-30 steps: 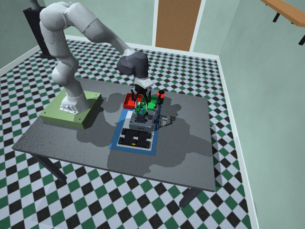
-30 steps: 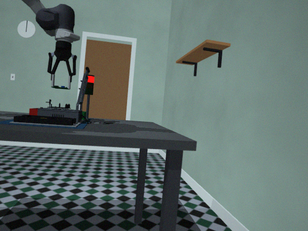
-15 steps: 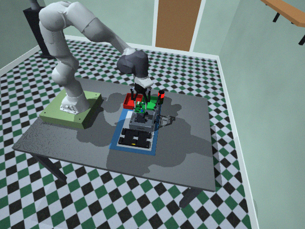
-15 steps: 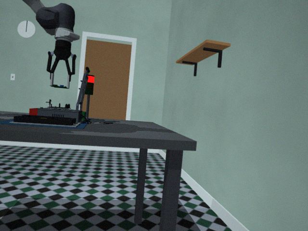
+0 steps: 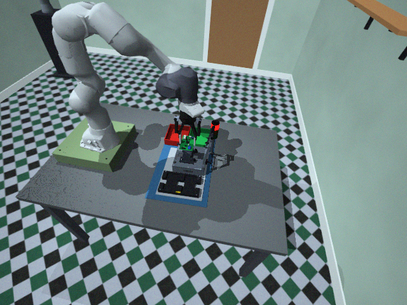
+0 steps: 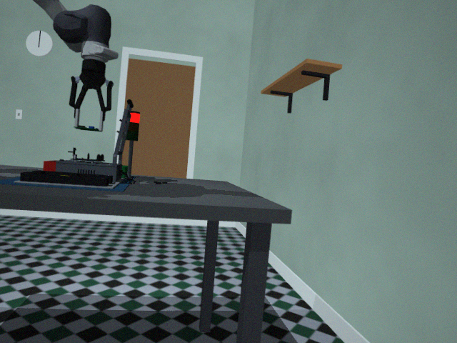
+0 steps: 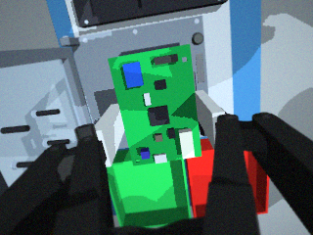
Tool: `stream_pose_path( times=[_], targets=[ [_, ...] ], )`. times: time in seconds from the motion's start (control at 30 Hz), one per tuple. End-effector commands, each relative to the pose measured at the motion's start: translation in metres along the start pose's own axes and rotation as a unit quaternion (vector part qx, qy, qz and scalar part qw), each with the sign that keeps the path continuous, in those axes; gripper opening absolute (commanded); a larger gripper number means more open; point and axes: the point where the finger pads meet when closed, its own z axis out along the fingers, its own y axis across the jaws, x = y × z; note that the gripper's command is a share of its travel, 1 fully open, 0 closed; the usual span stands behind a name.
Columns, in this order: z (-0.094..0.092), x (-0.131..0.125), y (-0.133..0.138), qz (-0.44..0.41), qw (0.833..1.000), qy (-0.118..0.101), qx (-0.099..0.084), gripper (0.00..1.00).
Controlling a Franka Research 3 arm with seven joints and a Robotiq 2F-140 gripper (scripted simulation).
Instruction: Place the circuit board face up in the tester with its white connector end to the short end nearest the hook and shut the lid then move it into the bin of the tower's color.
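My gripper (image 5: 187, 135) is shut on the green circuit board (image 5: 186, 142) and holds it face up, high above the tester's (image 5: 189, 164) far end. In the side view the board (image 6: 88, 128) hangs level between the fingers (image 6: 88, 124), well clear of the tester plate. In the wrist view the board (image 7: 156, 108) has its white connector (image 7: 186, 142) at the end toward the bins. The signal tower (image 5: 214, 126) shows red (image 6: 134, 117). The red bin (image 5: 172, 134) and the green bin (image 5: 201, 138) stand beyond the tester; both show below the board's connector end (image 7: 225, 181) (image 7: 149, 196).
The tester's lid (image 6: 120, 137) stands open, tilted up on the tower side. The black tray (image 5: 180, 185) lies on the blue mat in front of the tester, with both pockets empty. The robot's base block (image 5: 95, 145) is at the table's left.
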Motion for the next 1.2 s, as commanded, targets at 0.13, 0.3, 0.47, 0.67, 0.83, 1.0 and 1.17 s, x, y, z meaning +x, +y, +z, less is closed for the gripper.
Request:
stream_pose_path(
  times=[0.13, 0.3, 0.47, 0.67, 0.83, 1.0, 1.17],
  targets=[
    [0.001, -0.008, 0.004, 0.003, 1.0, 0.001, 0.0, 0.46],
    [0.006, -0.023, 0.012, 0.003, 1.0, 0.001, 0.0, 0.46],
    [0.01, -0.037, 0.018, 0.003, 1.0, 0.001, 0.0, 0.46],
    [0.02, -0.073, 0.036, 0.003, 1.0, 0.001, 0.0, 0.46],
    [0.032, -0.112, 0.056, 0.003, 1.0, 0.001, 0.0, 0.46],
    [0.039, -0.134, 0.068, 0.003, 1.0, 0.001, 0.0, 0.46],
    [0.048, -0.166, 0.083, 0.003, 1.0, 0.001, 0.0, 0.46]
  ],
)
